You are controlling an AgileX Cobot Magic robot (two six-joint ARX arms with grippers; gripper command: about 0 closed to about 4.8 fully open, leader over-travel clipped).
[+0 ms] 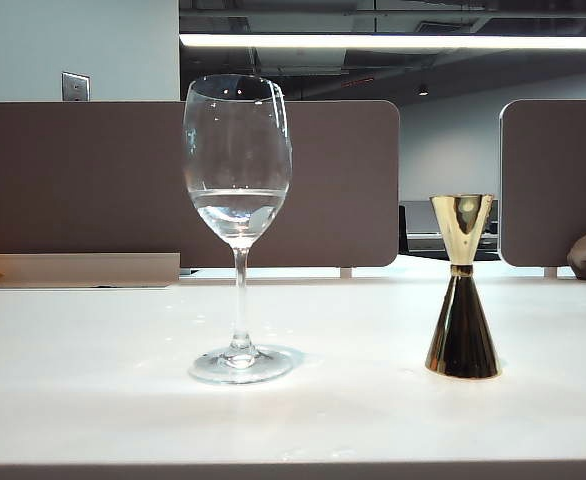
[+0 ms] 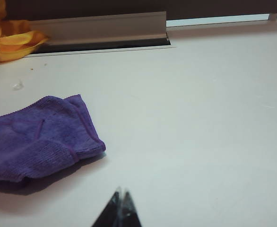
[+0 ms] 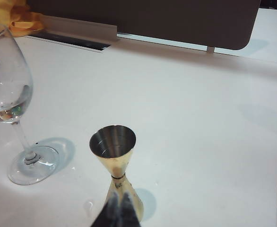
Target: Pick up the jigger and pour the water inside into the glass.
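Observation:
The gold jigger (image 1: 462, 290) stands upright on the white table (image 1: 93, 390), to the right of the glass (image 1: 238, 220). Water (image 1: 235, 212) fills the lower part of the glass's bowl. Neither gripper shows in the exterior view. In the right wrist view my right gripper (image 3: 120, 197) is shut and empty, its tips in front of the jigger's (image 3: 115, 165) lower cone, and I cannot tell whether they touch. The jigger's upper cup looks empty from above, and the glass (image 3: 11, 101) stands beside it. My left gripper (image 2: 120, 193) is shut over bare table, with nothing in it.
A purple cloth (image 2: 34, 139) lies near my left gripper. An orange-yellow cloth (image 2: 8, 38) sits by a grey rail (image 2: 100, 28) at the table's back. Brown partition panels (image 1: 93, 180) stand behind the table. A small wet spot (image 3: 89, 205) lies beside the jigger's base.

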